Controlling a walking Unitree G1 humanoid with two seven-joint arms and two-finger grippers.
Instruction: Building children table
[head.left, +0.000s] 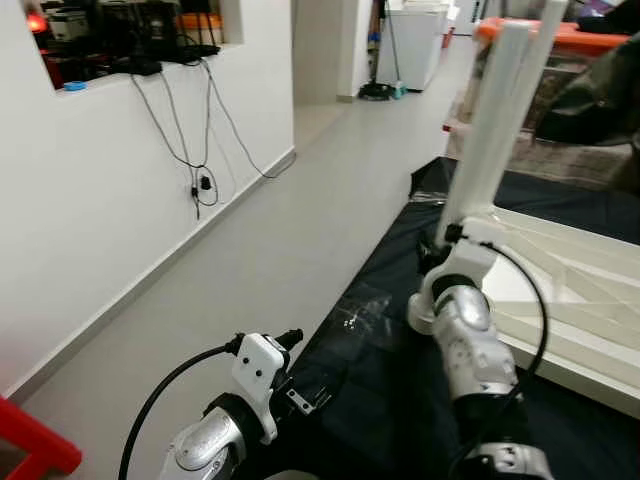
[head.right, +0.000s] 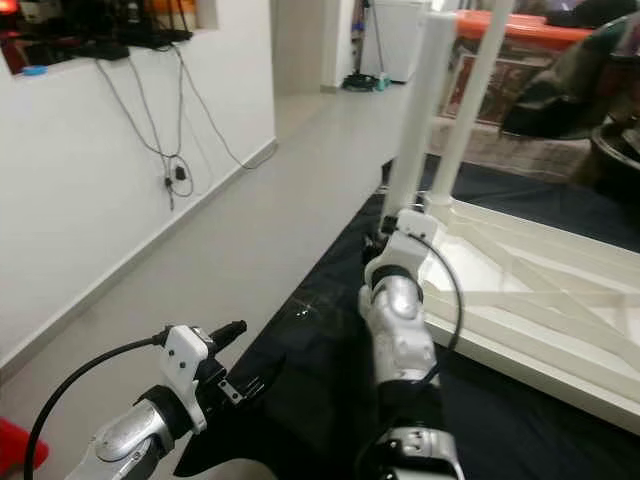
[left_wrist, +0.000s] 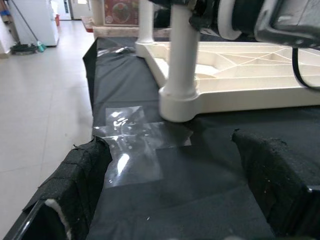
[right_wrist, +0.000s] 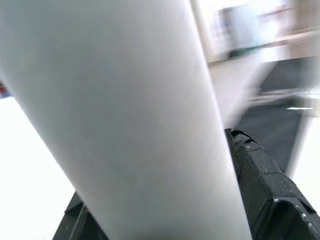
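Left gripper (left_wrist: 175, 200): jaws wide, empty, near table leg (head.left: 490, 130).
Right gripper (right_wrist: 165, 220): clamped leg low.
Leg: seemed stiff, light, slippery.

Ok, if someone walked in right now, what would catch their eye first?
Probably the upside-down white table lying on the black mat, with the right gripper shut around the white leg standing up from its near corner. After that, the left gripper with its fingers open, low over the mat by a shiny patch of clear tape.
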